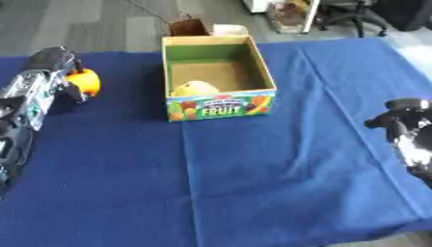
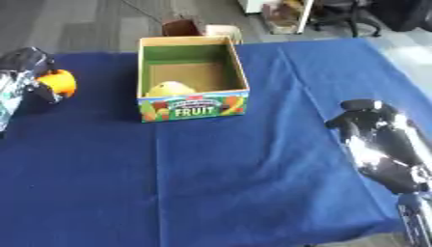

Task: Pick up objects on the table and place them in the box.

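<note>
One yellow fruit [image 1: 195, 88] already sits in the near-left corner of the box [image 1: 221, 107], so that part looks done. The orange [image 1: 85, 81] is up off the cloth [image 1: 253, 183] at far left, left hand [image 1: 52, 67] curled round it, not yet over the box. Right hand [image 2: 371, 126] idles at right, fingers spread, empty.

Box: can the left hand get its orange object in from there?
Probably yes. The left hand holds the orange object just left of the open-topped box; nothing stands between them.
</note>
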Controlling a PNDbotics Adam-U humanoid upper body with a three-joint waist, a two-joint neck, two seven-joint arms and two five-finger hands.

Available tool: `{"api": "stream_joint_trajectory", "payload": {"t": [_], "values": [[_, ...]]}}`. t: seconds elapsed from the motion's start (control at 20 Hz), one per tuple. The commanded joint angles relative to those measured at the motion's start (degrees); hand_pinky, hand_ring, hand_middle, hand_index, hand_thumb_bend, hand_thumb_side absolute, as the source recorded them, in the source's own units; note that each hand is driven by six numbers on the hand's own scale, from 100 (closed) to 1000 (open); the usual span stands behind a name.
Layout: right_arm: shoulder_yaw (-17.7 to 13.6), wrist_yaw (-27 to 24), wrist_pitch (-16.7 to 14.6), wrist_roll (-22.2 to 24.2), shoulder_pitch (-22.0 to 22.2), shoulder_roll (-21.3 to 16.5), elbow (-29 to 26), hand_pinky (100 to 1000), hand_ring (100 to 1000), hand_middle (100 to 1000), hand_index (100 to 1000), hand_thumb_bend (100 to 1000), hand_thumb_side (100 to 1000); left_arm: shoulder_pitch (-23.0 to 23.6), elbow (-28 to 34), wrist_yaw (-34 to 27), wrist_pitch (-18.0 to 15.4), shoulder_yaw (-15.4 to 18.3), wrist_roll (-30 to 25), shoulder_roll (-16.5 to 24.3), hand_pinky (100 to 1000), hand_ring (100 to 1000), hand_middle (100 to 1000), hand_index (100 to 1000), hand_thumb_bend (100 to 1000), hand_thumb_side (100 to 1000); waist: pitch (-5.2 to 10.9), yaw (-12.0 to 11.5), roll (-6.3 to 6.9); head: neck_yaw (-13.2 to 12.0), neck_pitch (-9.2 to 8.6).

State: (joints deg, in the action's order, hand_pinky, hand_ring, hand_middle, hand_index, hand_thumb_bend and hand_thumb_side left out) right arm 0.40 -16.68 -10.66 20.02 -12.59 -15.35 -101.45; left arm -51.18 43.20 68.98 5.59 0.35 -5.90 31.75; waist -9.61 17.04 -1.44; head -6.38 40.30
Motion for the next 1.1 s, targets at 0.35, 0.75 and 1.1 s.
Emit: {"api": "stream_joint_trajectory", "payload": {"t": [0.35, 0.75, 1.1], "values": [[-0.45, 0.03, -0.15, -0.13, -0.4, -1.32, -0.65, 708, 601, 496, 722, 100, 100, -2.51, 10.28, -9.86, -0.15, -0.83, 10.08, 0.95, 311, 219, 260, 444, 306, 100, 1.23, -0.07, -0.22, 0.25, 0.35], [0.12, -0.35, -0.08, 0.36, -0.62, -1.08, -0.56, 707, 601, 496, 722, 100, 100, -6.49, 14.36, -15.12, -4.19, -4.95, 7.6, -4.66, 326, 237, 274, 453, 307, 100, 1.53, 0.82, -0.58, -0.69, 0.59], [0.79, -0.74, 0.22, 1.1, -1.14, -0.63, -0.51, 707, 601, 496, 722, 100, 100, -8.02, 12.86, -13.55, -8.03, -7.36, 8.88, -11.27, 360, 269, 297, 474, 348, 100, 1.52, 2.08, -0.63, -1.73, 0.4]]}}
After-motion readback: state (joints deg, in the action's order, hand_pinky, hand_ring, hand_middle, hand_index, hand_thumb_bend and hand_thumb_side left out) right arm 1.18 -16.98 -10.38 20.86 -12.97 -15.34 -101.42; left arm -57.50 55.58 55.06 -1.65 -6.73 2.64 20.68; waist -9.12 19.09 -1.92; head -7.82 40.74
